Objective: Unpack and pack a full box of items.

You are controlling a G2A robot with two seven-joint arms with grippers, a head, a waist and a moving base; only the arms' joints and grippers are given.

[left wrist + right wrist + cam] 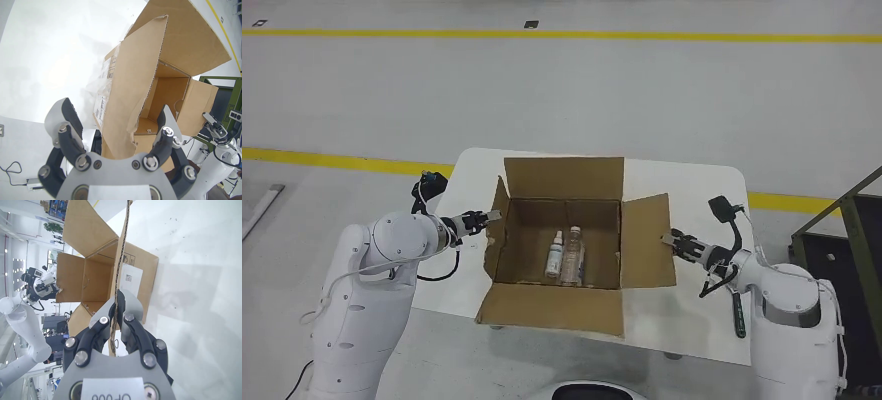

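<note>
The right jaws are clenched on the outer edge of the right flap (pixel 650 240) of the cardboard box (pixel 562 213). The corrugated edge is seen pinched between the two dark pads (pixel 121 301).

The left jaws are released and spread wide. The torn edge of the left flap (pixel 132 85) is placed between the fingers (pixel 72 113); contact with either finger cannot be confirmed.

The box is set near the middle of the white desk (pixel 692 190), with all four flaps opened. The far flap (pixel 564 177) is raised, and the near flap (pixel 552 308) is folded outward toward the robot.

Two items are found on the box floor, just beside each other: a white bottle (pixel 555 256) and a clear bottle (pixel 574 255). Both appear to be lying down.
</note>
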